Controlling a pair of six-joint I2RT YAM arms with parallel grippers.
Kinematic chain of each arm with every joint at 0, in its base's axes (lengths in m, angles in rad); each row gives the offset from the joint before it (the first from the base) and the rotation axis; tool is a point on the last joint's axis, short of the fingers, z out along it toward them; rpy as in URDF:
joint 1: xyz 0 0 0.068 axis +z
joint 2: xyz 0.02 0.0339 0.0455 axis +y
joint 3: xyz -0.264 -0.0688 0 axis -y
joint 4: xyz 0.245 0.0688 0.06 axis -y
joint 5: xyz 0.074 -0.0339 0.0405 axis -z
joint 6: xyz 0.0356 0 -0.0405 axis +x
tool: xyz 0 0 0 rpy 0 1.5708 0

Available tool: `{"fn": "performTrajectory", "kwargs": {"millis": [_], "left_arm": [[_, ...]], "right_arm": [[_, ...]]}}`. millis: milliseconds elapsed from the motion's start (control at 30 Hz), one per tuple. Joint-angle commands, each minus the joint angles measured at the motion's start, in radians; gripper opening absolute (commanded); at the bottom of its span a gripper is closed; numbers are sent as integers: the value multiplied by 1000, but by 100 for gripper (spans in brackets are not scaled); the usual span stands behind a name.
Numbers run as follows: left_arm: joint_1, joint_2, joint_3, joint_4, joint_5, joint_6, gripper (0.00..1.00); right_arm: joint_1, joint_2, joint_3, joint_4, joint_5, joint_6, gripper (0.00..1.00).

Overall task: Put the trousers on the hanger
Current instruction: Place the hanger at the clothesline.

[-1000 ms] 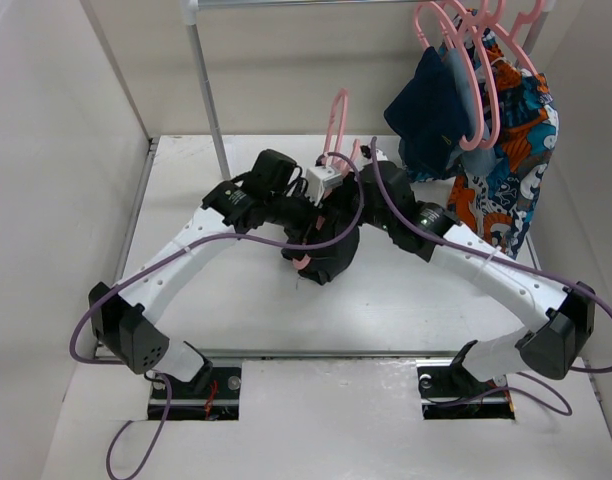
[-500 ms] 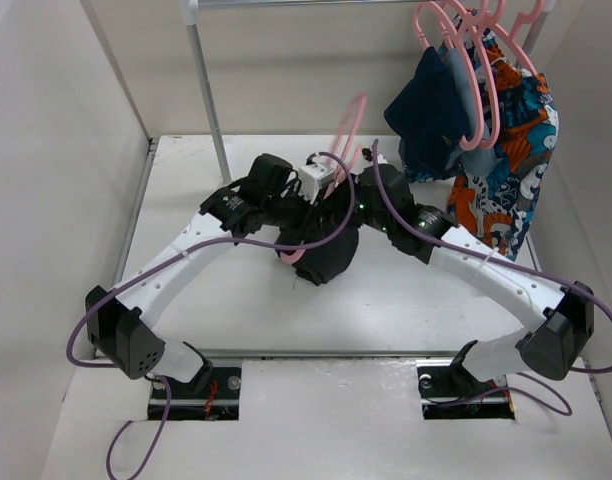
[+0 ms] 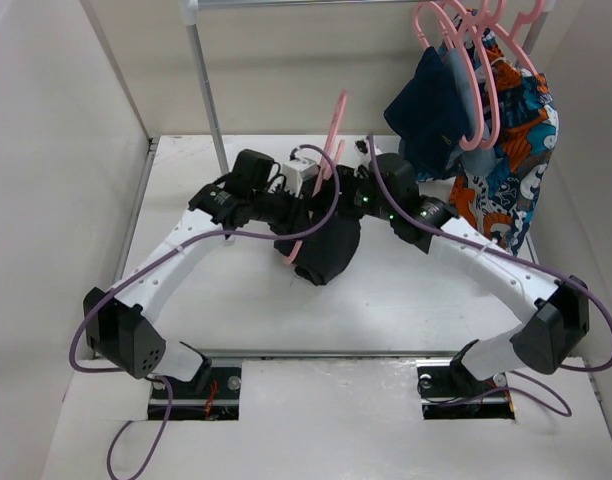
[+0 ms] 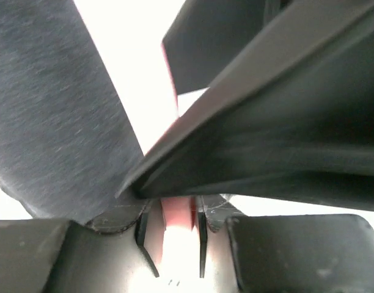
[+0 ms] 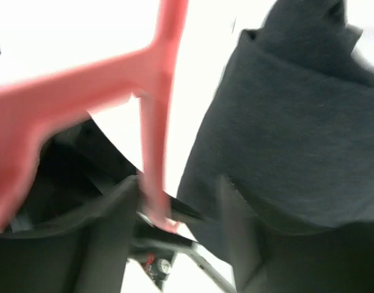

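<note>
The pink hanger stands tilted above the middle of the table, its hook end pointing up and back. My left gripper is shut on a pink bar of the hanger, pinched between both pads. Black trousers hang in a bunch from the hanger's lower part, filling the left wrist view as trousers. My right gripper is beside the left one. In its wrist view the right gripper is open, with the hanger bar near its left finger and the trousers by the right finger.
A metal rack pole rises at the back left. At the back right hang bunched pink hangers with a navy garment and an orange-blue patterned cloth. White walls close in both sides.
My left gripper has shut on the hanger bar. My right gripper has let go and opened. My left wrist and the hanger with the trousers have shifted a little back and left.
</note>
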Motion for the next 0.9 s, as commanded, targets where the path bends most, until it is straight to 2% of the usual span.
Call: {"fn": "performTrajectory", "kwargs": {"millis": [0, 33, 67, 167, 200, 300, 367, 400, 467, 567, 733, 867], "left_arm": [[84, -50, 65, -10, 185, -27, 0], [104, -50, 65, -19, 244, -50, 0], [126, -50, 65, -28, 275, -68, 0], [206, -39, 29, -14, 406, -136, 0], [233, -30, 19, 1, 430, -182, 0], [252, -21, 5, 67, 484, -254, 0], [276, -10, 37, 88, 522, -308, 0], [293, -10, 56, 98, 535, -322, 0], [316, 11, 105, 118, 550, -357, 0], [328, 20, 139, 144, 570, -377, 0], [339, 29, 153, 176, 589, -421, 0], [339, 30, 153, 176, 599, -440, 0]], "right_arm": [[-59, 2, 58, 69, -149, -227, 64], [-84, 2, 58, 55, -160, -267, 69], [-93, 2, 48, 23, -160, -305, 78], [-105, -17, 39, -18, -146, -436, 84], [-105, -18, 39, -41, -137, -468, 91], [-55, -50, 28, -90, -67, -627, 91], [12, -91, -3, -90, 45, -787, 91], [102, -111, -55, -81, 77, -833, 91], [190, -181, -125, 21, 113, -913, 91], [301, -238, -257, 214, 174, -913, 93], [335, -167, -276, 310, 200, -913, 93], [387, -68, -227, 310, 433, -883, 93]]}}
